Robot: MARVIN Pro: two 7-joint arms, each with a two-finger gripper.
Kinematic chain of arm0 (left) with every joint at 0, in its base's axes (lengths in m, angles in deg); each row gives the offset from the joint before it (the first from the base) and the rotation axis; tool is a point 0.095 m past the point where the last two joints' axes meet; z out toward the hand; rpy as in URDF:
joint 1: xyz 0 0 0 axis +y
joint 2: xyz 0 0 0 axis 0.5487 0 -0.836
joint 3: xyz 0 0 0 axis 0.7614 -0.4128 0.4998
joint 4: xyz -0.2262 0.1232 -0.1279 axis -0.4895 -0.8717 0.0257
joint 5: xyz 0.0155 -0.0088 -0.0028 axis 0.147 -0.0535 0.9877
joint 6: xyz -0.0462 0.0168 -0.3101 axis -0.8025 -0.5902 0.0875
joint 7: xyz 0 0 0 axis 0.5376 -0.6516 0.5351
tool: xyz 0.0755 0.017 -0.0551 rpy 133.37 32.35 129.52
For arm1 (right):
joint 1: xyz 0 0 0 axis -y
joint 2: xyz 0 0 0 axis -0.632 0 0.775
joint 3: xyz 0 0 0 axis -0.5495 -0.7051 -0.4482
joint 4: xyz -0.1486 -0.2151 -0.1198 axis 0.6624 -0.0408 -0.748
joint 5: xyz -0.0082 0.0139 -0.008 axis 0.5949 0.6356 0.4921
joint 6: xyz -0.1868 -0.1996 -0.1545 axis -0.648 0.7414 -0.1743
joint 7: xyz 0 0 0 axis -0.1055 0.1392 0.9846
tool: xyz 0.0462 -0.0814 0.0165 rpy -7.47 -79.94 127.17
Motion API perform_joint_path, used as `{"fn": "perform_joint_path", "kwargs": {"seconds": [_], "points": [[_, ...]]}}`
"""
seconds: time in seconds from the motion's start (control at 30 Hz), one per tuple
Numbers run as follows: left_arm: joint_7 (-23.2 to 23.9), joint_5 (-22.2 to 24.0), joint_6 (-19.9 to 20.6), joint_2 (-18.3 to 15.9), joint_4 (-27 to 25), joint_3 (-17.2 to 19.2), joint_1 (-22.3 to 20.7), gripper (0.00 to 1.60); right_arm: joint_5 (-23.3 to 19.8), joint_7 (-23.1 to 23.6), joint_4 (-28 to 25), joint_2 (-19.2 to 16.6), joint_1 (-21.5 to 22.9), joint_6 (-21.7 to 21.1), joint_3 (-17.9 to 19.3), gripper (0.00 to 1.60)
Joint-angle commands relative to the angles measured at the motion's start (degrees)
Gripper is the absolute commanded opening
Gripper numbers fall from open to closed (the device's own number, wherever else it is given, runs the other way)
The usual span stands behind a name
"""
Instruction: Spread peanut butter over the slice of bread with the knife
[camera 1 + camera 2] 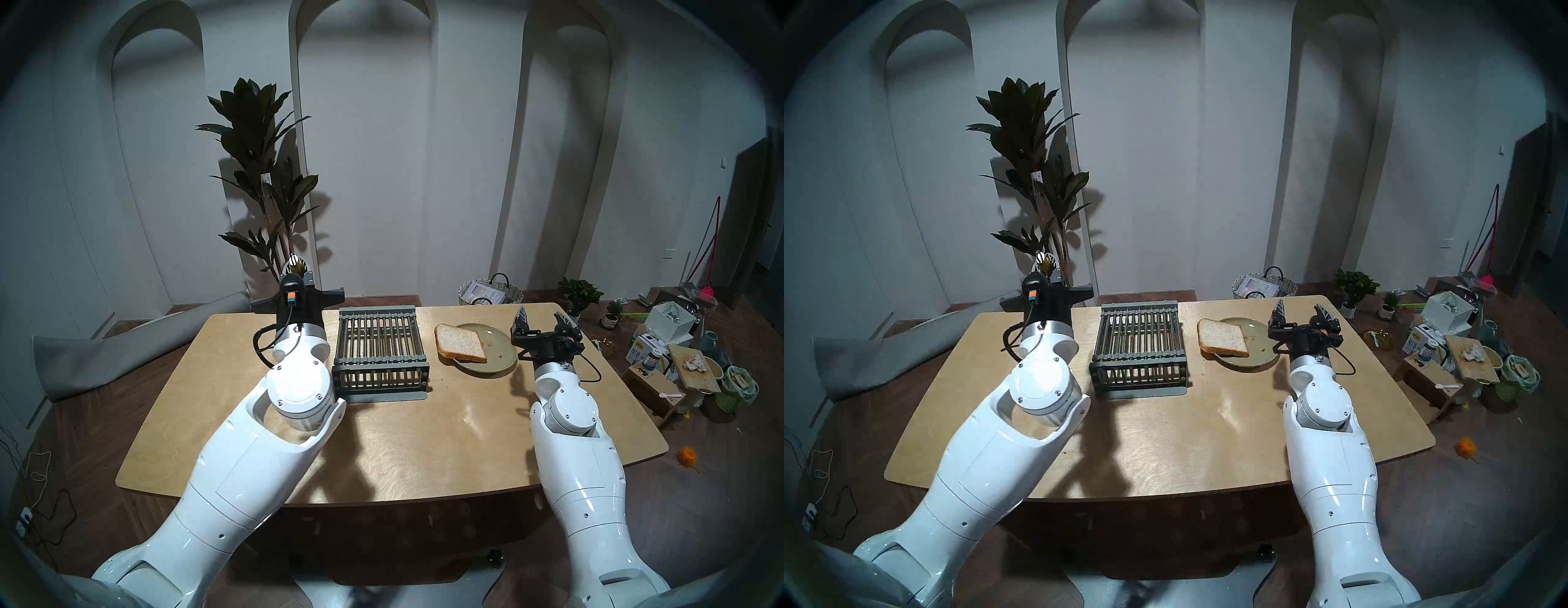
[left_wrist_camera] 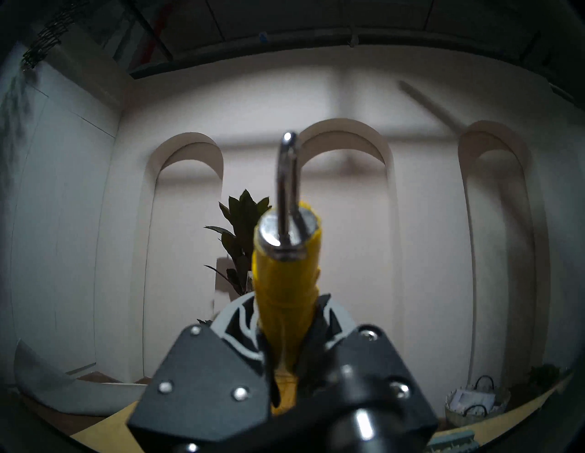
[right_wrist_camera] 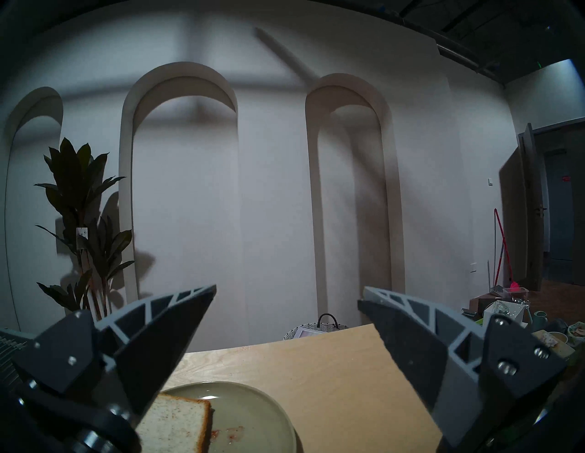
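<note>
A: Gripping the knife [image 2: 286, 278], is it?

B: Yes, the left gripper [image 2: 285, 319] is clamping the yellow handle, and the silver hanging loop at its end is pointing away from the wrist, up toward the arched wall. In the head view that gripper [image 1: 295, 266] is hanging raised above the far left part of the counter [image 1: 424, 433], left of the grey rack [image 1: 379, 353].

A: And the slice of bread [image 1: 460, 342]?

B: It is lying on the left side of the green plate [image 1: 500, 339], overhanging the rim a little, with a few reddish-brown smears showing on the bare plate surface beside it. The plate is sitting right of the rack.

A: What is the right gripper [image 1: 542, 319] doing?

B: It is standing wide open with nothing between its fingers [image 3: 164, 341], hovering just right of the plate, over its right edge. From its wrist camera the bread [image 3: 177, 424] is showing at the lower left.

A: Peanut butter?

B: I am not seeing a jar on the counter.
</note>
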State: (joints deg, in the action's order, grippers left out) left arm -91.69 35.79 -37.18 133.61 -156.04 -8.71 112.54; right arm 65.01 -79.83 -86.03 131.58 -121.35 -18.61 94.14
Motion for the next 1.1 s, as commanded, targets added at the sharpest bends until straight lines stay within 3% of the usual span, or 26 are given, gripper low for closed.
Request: {"fn": "perform_joint_path", "kwargs": {"seconds": [0.0,0.07,0.27,0.43,0.83,1.07], "points": [[6.61,2.29,6.77,-6.32,-4.4,3.88,0.49,0.0,0.55,-0.86,-3.48,1.54,-0.84,0.64,-1.12,1.6],[9.51,2.98,9.65,-8.33,-4.78,4.59,0.31,0.0,0.85,-1.31,-3.91,1.65,-1.28,0.58,-1.34,1.6],[15.64,3.87,13.05,-12.09,-3.35,4.92,-1.36,0.0,1.45,-2.48,-5.21,1.82,-2.21,0.5,-1.56,1.6],[19.82,4.0,12.87,-13.27,-1.2,5.0,-3.27,0.0,1.52,-3.17,-7.09,1.71,-2.55,-0.02,-1.33,1.6],[24.19,0.13,11.11,-15.13,3.21,3.39,-7.66,0.0,2.69,-4.4,-8.22,1.62,-3.38,-0.59,-1.69,1.6],[27.16,0.19,9.41,-15.24,4.28,2.77,-8.33,0.0,3.29,-5.03,-8.84,1.87,-3.56,-0.88,-2.1,1.6]]}}
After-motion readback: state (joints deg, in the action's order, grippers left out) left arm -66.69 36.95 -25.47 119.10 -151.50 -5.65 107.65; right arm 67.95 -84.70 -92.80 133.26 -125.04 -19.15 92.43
